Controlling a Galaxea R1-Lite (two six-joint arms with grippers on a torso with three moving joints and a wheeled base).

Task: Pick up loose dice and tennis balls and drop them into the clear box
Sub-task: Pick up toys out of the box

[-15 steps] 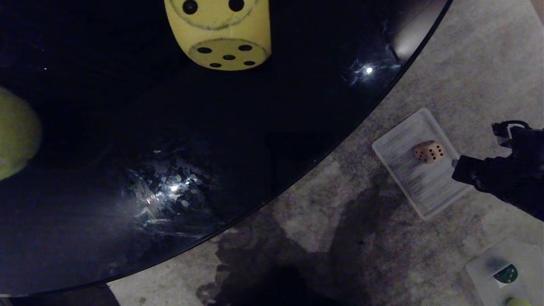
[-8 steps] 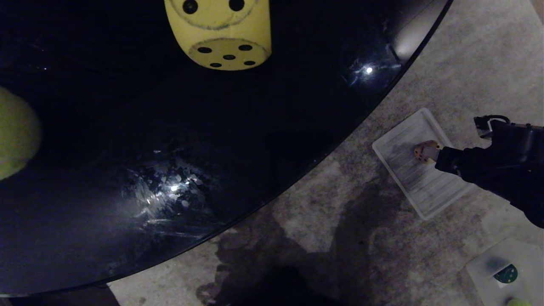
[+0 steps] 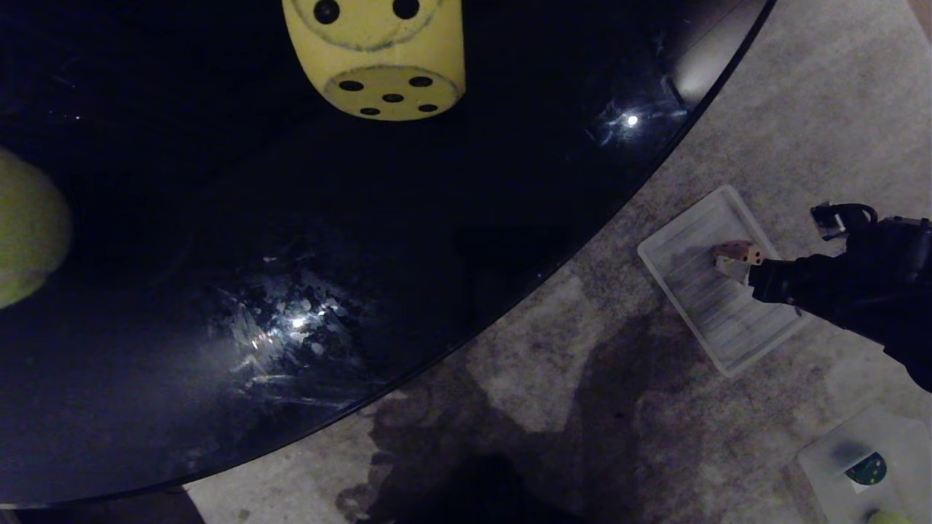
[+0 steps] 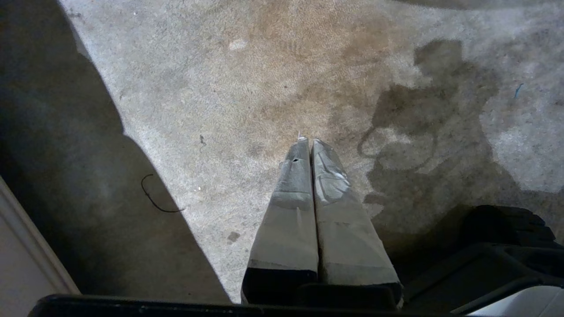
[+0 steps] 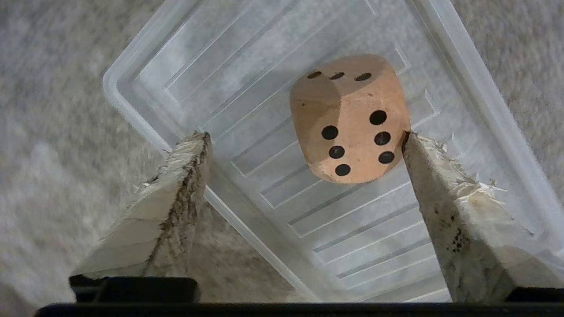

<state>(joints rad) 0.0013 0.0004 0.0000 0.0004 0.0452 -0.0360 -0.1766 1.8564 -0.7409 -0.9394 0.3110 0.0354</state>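
One tan rounded-corner die with black pips (image 5: 350, 119) sits on a flat ribbed clear plastic panel (image 5: 185, 66) that lies on the pale grey carpet (image 3: 801, 94), to the robot's right of a glossy black round table (image 3: 364, 255). The right gripper (image 5: 304, 141) hangs over the panel with its fingers spread wide; one taped finger (image 5: 440, 185) appears to touch the die's edge, the other stands well apart from it, so nothing is clamped. The left gripper (image 4: 308, 154) is parked over bare carpet, its two fingers pressed together on nothing. On the table stand a large yellow rounded die with black pips (image 3: 375, 54) and, at the left margin, a fuzzy yellow-green tennis ball (image 3: 25, 225). In the lower right corner lies the clear plastic box (image 3: 823, 458), holding a dark green die (image 3: 866, 469) and a second yellow-green ball (image 3: 888, 517) at the frame edge. Judged by its look, the tan die is light, stiff and rather smooth; its rounded corners would slip from a diagonal grip, so the fingers are best set on two opposite flat faces, near their centres. The smooth panel beneath may let it slide when nudged.
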